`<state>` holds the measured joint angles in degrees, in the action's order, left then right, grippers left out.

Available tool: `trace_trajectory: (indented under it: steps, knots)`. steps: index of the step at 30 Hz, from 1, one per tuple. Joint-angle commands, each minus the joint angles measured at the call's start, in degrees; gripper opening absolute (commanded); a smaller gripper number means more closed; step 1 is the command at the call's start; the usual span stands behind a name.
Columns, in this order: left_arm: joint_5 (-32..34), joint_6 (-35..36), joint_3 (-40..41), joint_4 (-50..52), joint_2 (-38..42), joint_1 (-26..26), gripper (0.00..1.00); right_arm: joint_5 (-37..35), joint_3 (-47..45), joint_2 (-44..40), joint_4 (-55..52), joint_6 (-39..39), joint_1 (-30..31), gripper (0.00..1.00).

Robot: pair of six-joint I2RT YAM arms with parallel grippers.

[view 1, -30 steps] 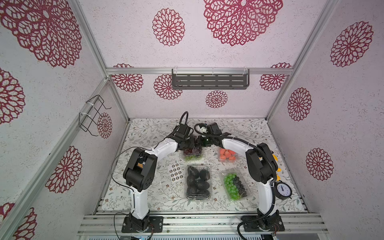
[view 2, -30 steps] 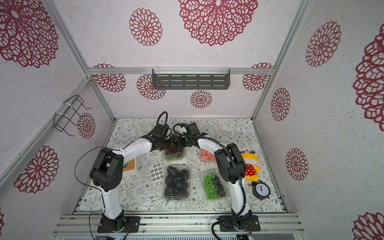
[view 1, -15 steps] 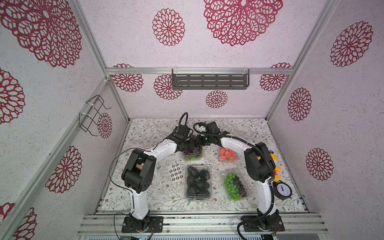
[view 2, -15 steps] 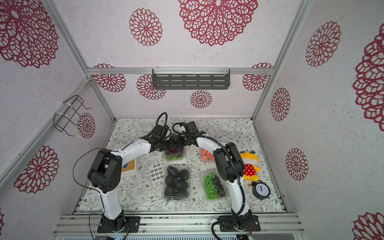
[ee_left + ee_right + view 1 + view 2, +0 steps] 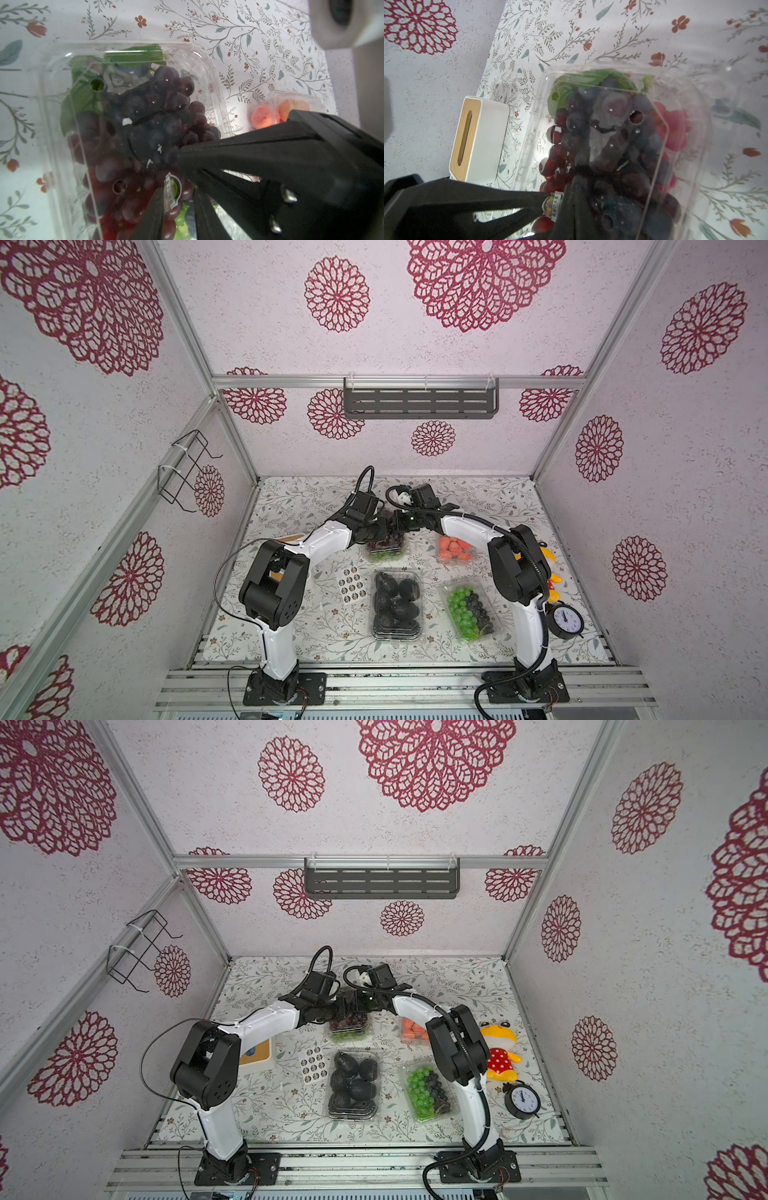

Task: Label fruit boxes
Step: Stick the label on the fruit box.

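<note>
One risk we flag: the sticker (image 5: 171, 193) clinging to the parted left claw (image 5: 177, 190), leaving the purple-grape box (image 5: 133, 116) unlabelled; right claw (image 5: 181, 159) closed.

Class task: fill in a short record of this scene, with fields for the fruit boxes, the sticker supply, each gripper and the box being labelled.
boxes present: purple grape box, peach box, black fruit box, green-and-black grape box
box being labelled: purple grape box, both grippers over it
left gripper: jaws apart, sticker between them
right gripper: shut, tip next to the sticker
sticker stuck down: cannot tell
sticker sheet: flat beside the black fruit box
other items: clock, plush toy, white box with wooden lid
</note>
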<state>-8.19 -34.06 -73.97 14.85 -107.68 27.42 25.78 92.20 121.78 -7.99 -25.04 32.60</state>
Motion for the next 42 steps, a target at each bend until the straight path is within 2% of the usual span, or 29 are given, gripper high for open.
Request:
trace_trajectory:
  steps: [1, 4, 9, 12, 15, 20, 33, 39, 42]
  knots:
    - [-3.47, -1.23, 3.54, -1.13, -0.32, -1.02, 0.36, 3.82, -1.61, -0.86, -0.76, -0.08, -0.19, 0.0]
    - [-3.83, -1.47, 4.18, -1.62, -0.08, -1.45, 0.37, 5.18, -2.74, -2.25, 1.13, -0.54, -0.82, 0.0]
    - [-6.68, -2.08, 5.62, -4.56, 0.39, -1.7, 0.41, 14.62, -3.41, -2.82, 5.81, -2.58, -1.6, 0.0]
    - [-7.39, -2.5, 6.62, -5.63, 0.95, -2.15, 0.46, 14.54, -4.52, -3.69, 7.3, -2.89, -1.8, 0.0]
    - [-7.92, -2.67, 7.75, -6.77, 1.77, -2.5, 0.51, 17.9, -4.71, -3.33, 9.02, -4.6, -2.2, 0.0]
    - [-9.48, -3.05, 8.49, -7.91, 1.73, -2.79, 0.52, 21.23, -6.06, -3.42, 13.41, -7.38, -2.35, 0.0]
    - [-11.08, -3.32, 9.2, -9.36, 2.01, -2.83, 0.56, 20.5, -4.52, -0.79, 12.97, -8.19, -2.27, 0.0]
    - [-12.1, -3.61, 9.84, -10.55, 2.12, -2.85, 0.57, 15.51, -2.88, 1.36, 8.03, -6.29, -1.88, 0.0]
    - [-12.99, -4.02, 10.72, -12.05, 2.55, -3.05, 0.57, 17.34, -2.98, 2.85, 8.21, -6.85, -1.91, 0.0]
